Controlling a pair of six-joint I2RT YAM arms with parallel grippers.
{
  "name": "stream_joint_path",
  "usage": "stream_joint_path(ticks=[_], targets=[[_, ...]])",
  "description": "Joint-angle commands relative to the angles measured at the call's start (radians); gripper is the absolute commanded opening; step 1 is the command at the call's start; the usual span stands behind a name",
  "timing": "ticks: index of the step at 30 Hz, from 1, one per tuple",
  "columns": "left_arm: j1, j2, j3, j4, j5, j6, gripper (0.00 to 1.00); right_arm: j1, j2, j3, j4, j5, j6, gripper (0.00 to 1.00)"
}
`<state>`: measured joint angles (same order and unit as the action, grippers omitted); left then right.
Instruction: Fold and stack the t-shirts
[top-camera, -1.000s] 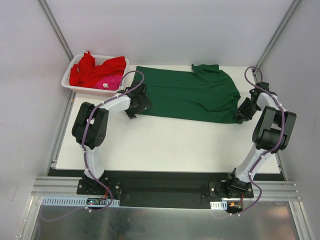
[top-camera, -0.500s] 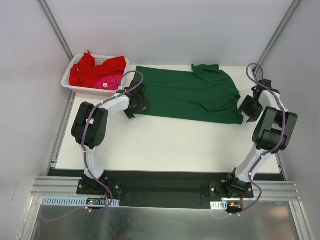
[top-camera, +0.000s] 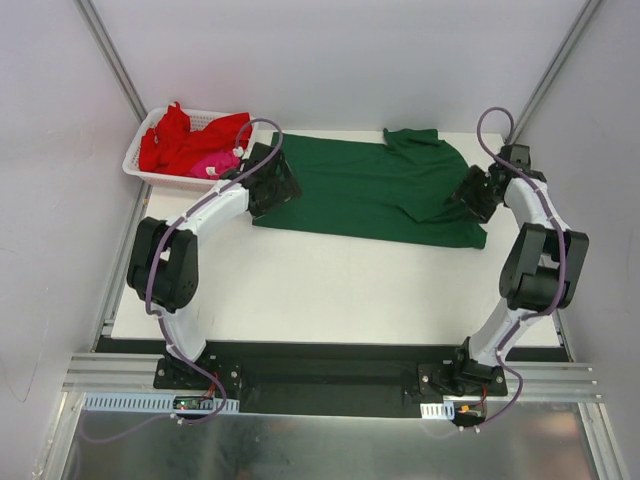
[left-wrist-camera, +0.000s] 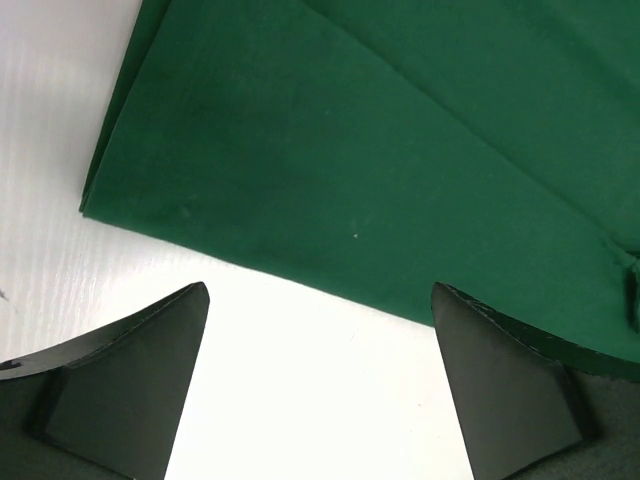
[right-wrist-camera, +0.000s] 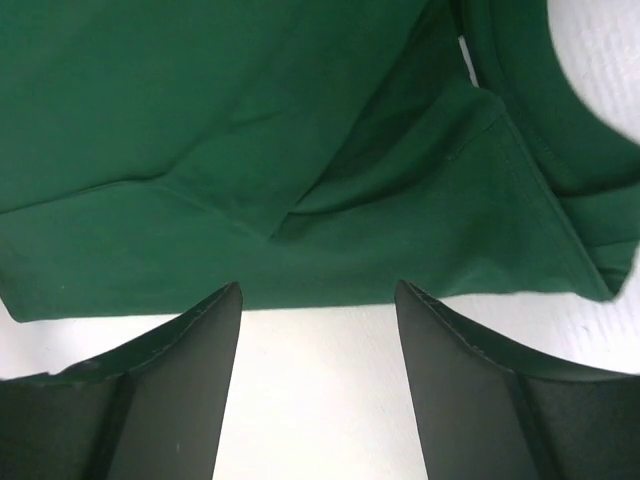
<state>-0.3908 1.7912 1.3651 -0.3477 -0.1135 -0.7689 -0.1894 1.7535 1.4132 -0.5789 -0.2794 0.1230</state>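
the dark green t-shirt (top-camera: 380, 190) lies spread flat across the far half of the white worktop (top-camera: 330, 290), hem end to the left, collar at the far right, with folds and a tucked sleeve on its right side. a white mesh basket (top-camera: 135, 160) sits at the far left corner, holding crumpled red tees (top-camera: 175, 140) and a pink one (top-camera: 210, 163).

the left gripper (left-wrist-camera: 320, 290) hovers over the shirt's left edge, jaws spread wide with nothing between them. the right gripper (right-wrist-camera: 318, 288) hangs over the shirt's right edge, jaws also spread and empty.

a second ago the left gripper was at the near left corner and the right one was off the near right corner with narrower jaws; both have moved farther back over the cloth.
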Motion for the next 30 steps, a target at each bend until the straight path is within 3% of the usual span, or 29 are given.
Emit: stream_joint_path(ticks=[1, 22, 30], targets=[[0.012, 0.031, 0.068, -0.014, 0.008, 0.016, 0.94, -0.013, 0.122, -0.023, 0.065, -0.043, 0.084, 0.66], [0.023, 0.094, 0.075, -0.014, -0.003, 0.022, 0.94, -0.094, 0.236, 0.043, -0.047, 0.158, -0.092, 0.66], [0.021, 0.096, 0.112, -0.019, 0.032, 0.042, 0.94, -0.030, 0.017, 0.095, -0.105, 0.046, -0.054, 0.71]])
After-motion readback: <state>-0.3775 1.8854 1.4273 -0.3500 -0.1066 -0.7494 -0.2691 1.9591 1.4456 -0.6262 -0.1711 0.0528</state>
